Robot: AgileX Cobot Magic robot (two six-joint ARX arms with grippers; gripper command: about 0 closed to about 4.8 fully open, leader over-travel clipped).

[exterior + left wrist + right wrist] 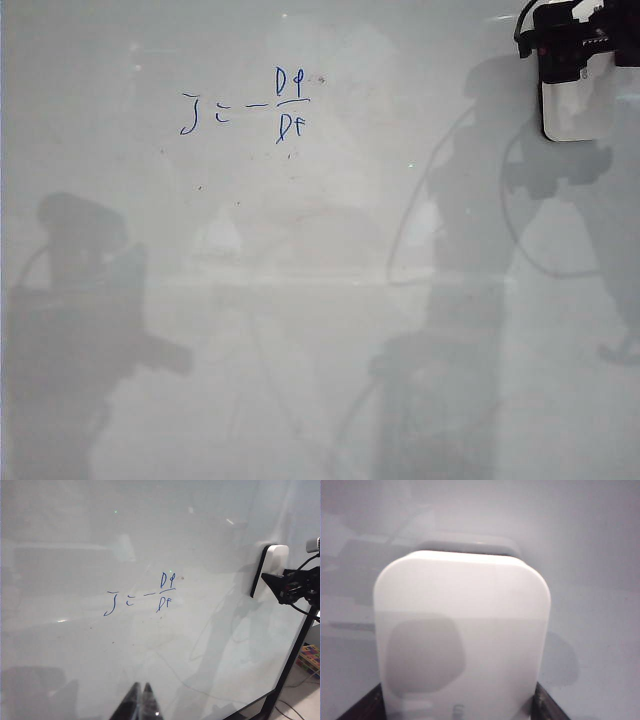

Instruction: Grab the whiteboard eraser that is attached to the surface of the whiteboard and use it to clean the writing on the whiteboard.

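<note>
Eraser pickup under way, writing untouched

Progress, as I read it from my station: the task was at its first step. The writing [247, 105], a small blue formula with a J, dashes and a fraction, stood whole and unsmeared on the upper left part of the whiteboard [320, 330] in the exterior view. Nothing had been wiped. By my judgement, the grasp, the carry across to the formula and the wiping itself all remained.

The whiteboard eraser [578, 108] sat flat against the board at the upper right corner of the exterior view, well apart from the writing. The right gripper [572, 40] was at the eraser's upper end. In the right wrist view the eraser [462, 630] filled the space between the two dark fingertips [365, 707], one on either side of its near end. The jaws stood wide about it; I could not tell whether the pads touched its edges, so I did not log a grip.

The left gripper [140, 702] hung low before the board, below the formula, fingers pressed together and holding nothing.
</note>
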